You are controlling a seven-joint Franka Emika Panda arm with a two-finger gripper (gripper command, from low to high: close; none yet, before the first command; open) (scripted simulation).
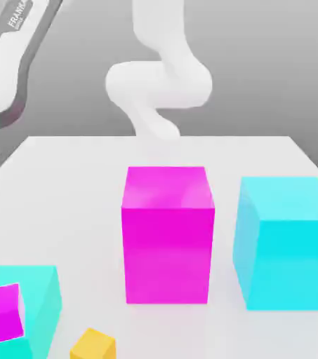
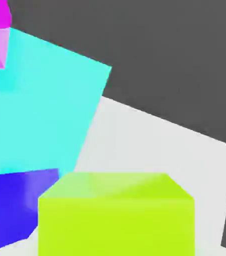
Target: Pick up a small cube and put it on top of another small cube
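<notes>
The tool is closed down only to the lime cube's width, and the hand view has the lime cube right up against the camera, so I judge that the cube is clamped between the fingers. Beside it in that view sit a small blue cube and a cyan block.

The orange-yellow cube rests on the bench at the exterior view's lower left, just right of a cyan block and well apart from the big magenta block.

The coming move turns on 1 relation: carrying the lime cube until it sits squarely over the orange-yellow cube's top face, edges aligned.
</notes>
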